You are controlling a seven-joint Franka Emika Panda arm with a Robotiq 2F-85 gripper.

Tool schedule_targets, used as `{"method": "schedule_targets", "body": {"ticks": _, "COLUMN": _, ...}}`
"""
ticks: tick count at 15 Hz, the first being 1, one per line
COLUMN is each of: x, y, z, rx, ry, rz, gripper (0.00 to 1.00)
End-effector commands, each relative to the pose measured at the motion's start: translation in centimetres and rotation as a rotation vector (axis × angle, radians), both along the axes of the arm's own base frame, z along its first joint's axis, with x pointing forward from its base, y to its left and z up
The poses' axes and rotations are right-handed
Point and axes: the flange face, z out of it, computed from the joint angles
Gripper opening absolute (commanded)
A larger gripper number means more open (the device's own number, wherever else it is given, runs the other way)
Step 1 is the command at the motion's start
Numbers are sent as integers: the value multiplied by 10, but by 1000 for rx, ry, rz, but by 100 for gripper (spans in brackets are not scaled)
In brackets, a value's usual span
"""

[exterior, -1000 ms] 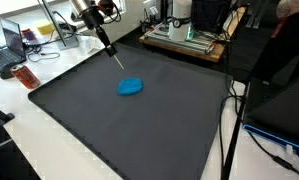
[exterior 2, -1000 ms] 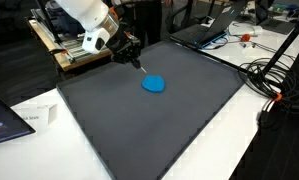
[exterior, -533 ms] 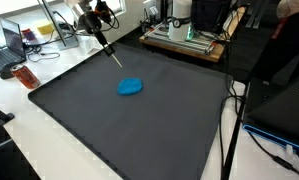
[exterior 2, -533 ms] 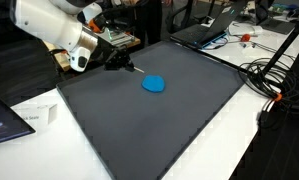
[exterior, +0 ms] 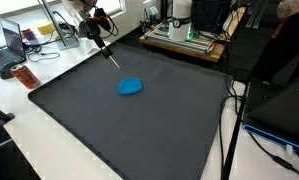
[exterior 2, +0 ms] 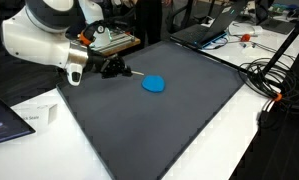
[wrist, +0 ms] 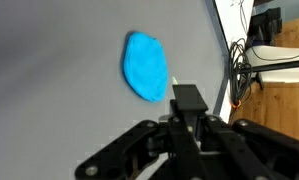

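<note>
Wrist view shows the gripper (wrist: 187, 122) with its fingers closed on a slim pale rod (wrist: 187, 98), possibly a pen, though the picture is too blurred to tell. The rod's tip hangs just short of the blue blob (wrist: 146, 66), not touching it. In both exterior views the blob (exterior: 131, 86) lies on the grey mat (exterior: 139, 125), with the gripper (exterior 2: 113, 69) near it.

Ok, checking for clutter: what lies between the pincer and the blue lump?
Only the thin pale stick held in the pincer, then bare dark mat before the blue lump, shown in an exterior view.
</note>
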Motion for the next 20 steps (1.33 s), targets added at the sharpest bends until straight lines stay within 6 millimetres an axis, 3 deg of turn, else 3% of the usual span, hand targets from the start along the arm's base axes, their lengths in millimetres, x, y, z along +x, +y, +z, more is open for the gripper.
{"method": "schedule_targets", "body": {"ticks": 1, "x": 7, "y": -7, "z": -16, "rx": 62, "ry": -35, "rz": -10, "gripper": 3}}
{"method": "schedule_targets", "body": {"ticks": 14, "x": 7, "y": -26, "z": -64, "rx": 168, "ry": -72, "rz": -44, "gripper": 3}}
{"method": "schedule_targets", "body": {"ticks": 20, "x": -2, "y": -33, "z": -72, "rx": 244, "ry": -152, "rz": -34, "gripper": 3}}
